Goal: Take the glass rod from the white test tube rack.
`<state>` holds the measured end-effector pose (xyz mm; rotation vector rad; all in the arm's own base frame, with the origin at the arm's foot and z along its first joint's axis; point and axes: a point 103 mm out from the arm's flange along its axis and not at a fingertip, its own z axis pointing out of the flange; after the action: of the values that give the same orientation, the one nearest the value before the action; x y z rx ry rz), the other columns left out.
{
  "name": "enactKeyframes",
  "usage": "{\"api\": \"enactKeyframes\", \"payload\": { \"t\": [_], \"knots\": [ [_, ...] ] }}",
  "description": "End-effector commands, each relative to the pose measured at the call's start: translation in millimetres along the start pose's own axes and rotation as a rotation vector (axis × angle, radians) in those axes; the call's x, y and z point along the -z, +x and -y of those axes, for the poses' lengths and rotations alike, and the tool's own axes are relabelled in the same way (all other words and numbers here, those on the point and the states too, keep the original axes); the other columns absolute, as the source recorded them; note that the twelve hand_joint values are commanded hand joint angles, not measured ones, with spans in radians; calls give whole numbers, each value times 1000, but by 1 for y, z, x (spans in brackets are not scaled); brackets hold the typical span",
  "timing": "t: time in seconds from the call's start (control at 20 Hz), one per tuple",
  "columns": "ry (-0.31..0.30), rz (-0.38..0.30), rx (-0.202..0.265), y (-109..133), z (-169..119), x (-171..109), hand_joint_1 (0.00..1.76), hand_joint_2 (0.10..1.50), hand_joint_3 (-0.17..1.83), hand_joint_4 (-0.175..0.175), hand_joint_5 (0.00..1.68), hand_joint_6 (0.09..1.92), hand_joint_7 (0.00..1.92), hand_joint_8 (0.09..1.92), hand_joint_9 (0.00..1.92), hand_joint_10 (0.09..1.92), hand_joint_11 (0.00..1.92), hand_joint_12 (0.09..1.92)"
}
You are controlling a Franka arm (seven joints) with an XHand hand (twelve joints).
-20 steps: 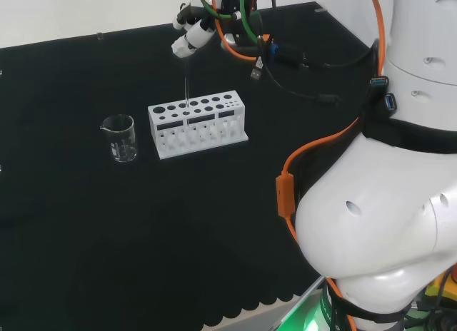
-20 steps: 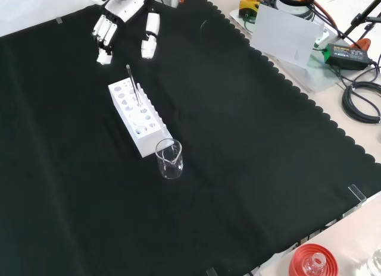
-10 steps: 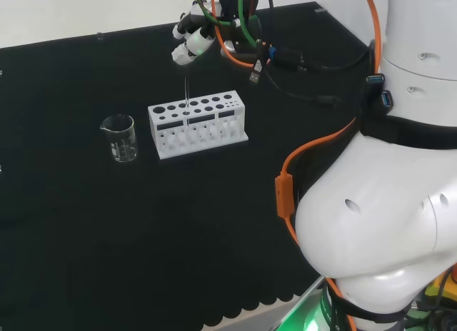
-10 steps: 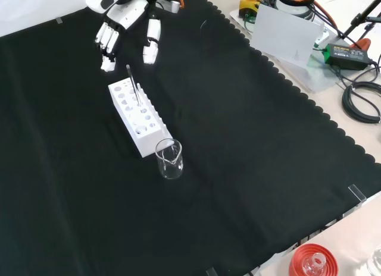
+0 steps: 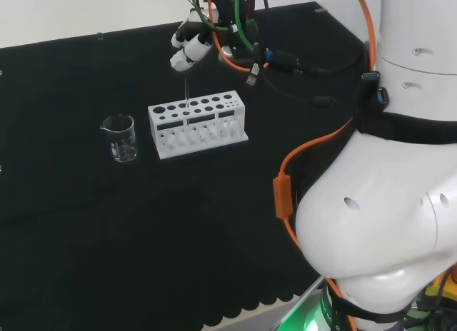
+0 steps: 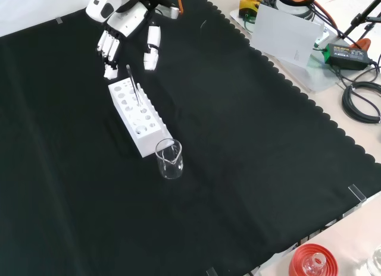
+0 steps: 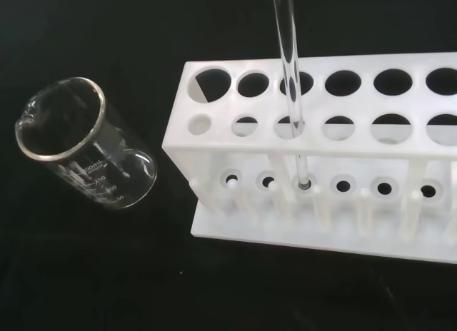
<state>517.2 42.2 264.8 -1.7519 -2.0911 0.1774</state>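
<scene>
Fingers of robot hand [image 6: 122, 23] straight, just above glass rod [image 6: 134, 87].

Robot hand [image 6: 122, 21] raised, fingers [image 6: 109, 48] straight, pointing down, thumb apart.

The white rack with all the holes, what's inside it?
One glass rod stands in a hole of the white rack; its tip rests near the base. The other holes visible look empty.

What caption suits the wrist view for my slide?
Glass rod standing in the white test tube rack, empty beaker beside it.
</scene>
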Motion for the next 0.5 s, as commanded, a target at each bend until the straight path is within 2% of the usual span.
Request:
{"api": "enactKeyframes", "payload": {
  "t": [0.05,0.25,0.5],
  "knots": [
    [22,33,-11,5,-13,-10,694,965,-175,-71,434,183,289,910,444,955,305,1436],
    [1,32,0,4,-10,-10,719,965,-175,-87,418,350,388,890,545,906,390,1402],
    [4,24,2,0,-11,-13,793,962,-175,-119,393,608,557,878,748,838,607,1339]
  ]
}}
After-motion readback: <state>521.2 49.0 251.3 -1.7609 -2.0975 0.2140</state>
